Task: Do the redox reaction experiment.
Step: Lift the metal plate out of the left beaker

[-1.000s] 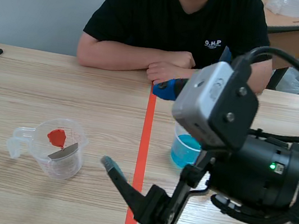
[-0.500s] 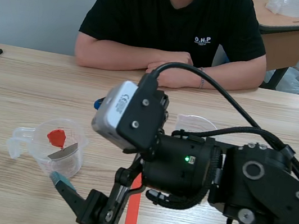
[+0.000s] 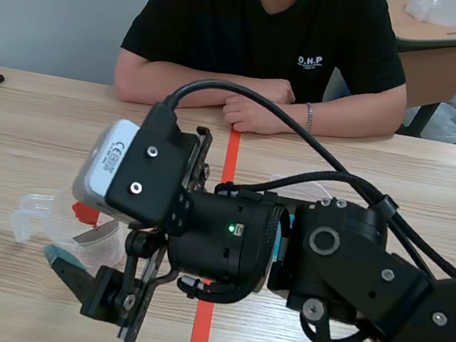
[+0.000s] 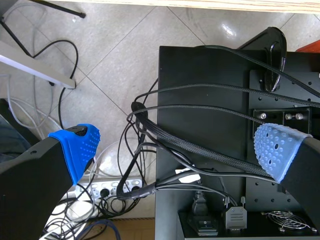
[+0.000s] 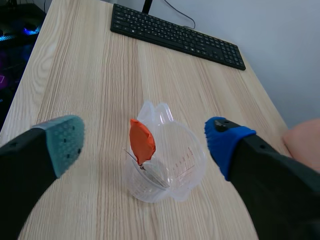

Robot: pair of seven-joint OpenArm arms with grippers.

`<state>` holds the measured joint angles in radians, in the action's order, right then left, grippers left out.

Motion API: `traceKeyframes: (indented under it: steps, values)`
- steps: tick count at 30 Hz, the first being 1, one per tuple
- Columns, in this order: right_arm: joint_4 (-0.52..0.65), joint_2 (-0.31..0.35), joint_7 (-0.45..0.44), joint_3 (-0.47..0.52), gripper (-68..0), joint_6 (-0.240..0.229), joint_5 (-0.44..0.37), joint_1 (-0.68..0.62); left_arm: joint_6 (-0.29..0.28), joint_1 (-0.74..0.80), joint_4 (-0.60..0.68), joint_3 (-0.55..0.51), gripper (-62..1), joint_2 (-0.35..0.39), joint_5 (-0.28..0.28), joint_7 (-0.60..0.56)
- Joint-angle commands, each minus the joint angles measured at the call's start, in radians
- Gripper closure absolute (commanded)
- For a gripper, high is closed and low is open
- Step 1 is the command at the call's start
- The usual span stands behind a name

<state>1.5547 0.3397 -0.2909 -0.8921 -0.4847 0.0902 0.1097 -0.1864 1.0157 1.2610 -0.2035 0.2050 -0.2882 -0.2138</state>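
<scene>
Right claw (image 5: 144,142) released, clear cup (image 5: 176,167) between its fingers — left claw (image 4: 177,146) released too.

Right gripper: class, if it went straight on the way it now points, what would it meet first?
Most likely the clear plastic cup, which sits just ahead, centred between the fingers of the open right gripper. Depth is hard to judge, so how far off it is stays unclear.

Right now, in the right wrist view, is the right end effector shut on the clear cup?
No: the right end effector is open, its fingers well apart and not touching the clear cup.
</scene>
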Motion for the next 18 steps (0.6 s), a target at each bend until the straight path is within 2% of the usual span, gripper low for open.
traceKeyframes:
  steps: [1,18]
  values:
    - [0.009,0.004,-0.019,0.007,-40.8,0.005,-0.011,0.010,-0.003,0.003,0.014,-0.008,-62.3,0.003,-0.003,-0.013]
    - [0.009,0.004,0.034,0.007,-10.6,0.012,-0.011,0.010,-0.003,0.003,0.014,-0.008,-62.3,0.003,-0.003,-0.013]
